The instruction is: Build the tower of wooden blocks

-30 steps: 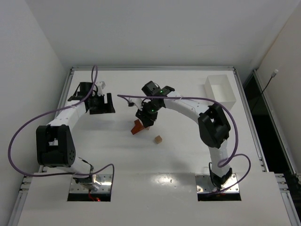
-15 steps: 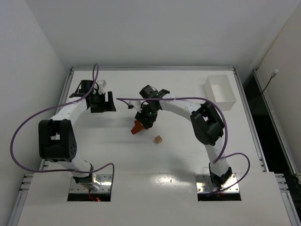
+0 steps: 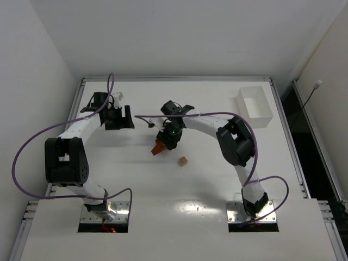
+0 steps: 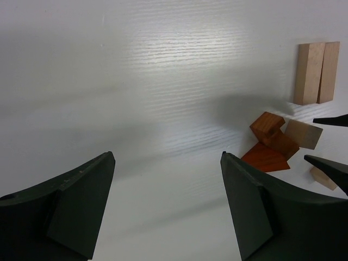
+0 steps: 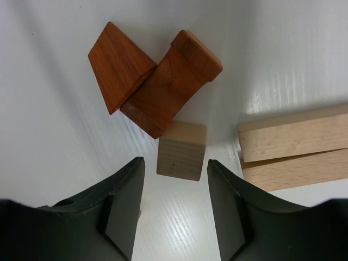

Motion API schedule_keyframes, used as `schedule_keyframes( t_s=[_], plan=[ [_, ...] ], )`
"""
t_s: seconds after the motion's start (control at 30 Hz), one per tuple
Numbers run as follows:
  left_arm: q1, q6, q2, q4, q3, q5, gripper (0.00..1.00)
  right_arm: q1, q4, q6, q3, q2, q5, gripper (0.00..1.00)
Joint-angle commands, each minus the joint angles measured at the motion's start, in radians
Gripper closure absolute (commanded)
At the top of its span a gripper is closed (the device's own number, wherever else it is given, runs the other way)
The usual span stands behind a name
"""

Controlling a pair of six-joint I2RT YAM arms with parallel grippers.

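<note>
Two reddish-brown wooden blocks [image 5: 168, 92] and two pale wooden bars [image 5: 296, 152] are lying by pale tan wooden cube [image 5: 181, 150], bars pointing lengthwise at it. R gripper [image 5: 175, 163] is straddling cube w/ jaws apart; L gripper [image 4: 167, 157] is gaping, empty.

The right claw [image 5: 175, 165] has its fingers spread around the near end of a pale tan wooden cube [image 5: 182, 150], with thin gaps either side. Ahead, a reddish-brown wooden bar [image 5: 171, 84] and a reddish-brown wooden wedge [image 5: 119, 65] block the way. Two pale tan wooden bars [image 5: 296, 147] crowd its right finger. Bare white desk [image 5: 60, 141] lies open on its left. The left claw [image 4: 167, 157] faces clear desk. A white rectangular tray [image 3: 255, 106] stands well apart.
</note>
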Motion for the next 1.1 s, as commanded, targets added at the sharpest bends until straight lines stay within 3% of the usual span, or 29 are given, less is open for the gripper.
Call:
schedule_keyframes(
  t_s=[0.0, 0.73, 0.87, 0.97, 1.07],
  plan=[
    [0.009, -0.001, 0.018, 0.008, 0.036, 0.021, 0.24, -0.003, 0.020, -0.005, 0.026, 0.007, 0.005, 0.53],
    [0.009, -0.010, 0.029, 0.018, 0.036, 0.021, 0.24, -0.003, 0.038, 0.004, 0.035, 0.017, 0.036, 0.61],
    [0.009, -0.010, 0.029, 0.018, 0.036, 0.021, 0.24, 0.007, 0.038, 0.005, 0.035, 0.017, 0.036, 0.75],
    [0.009, -0.010, 0.029, 0.018, 0.026, 0.031, 0.24, 0.016, 0.038, 0.005, 0.035, 0.008, 0.036, 0.99],
    [0.009, -0.010, 0.010, 0.018, 0.016, 0.031, 0.24, 0.025, 0.038, -0.005, 0.014, -0.031, 0.012, 1.00]
  ],
)
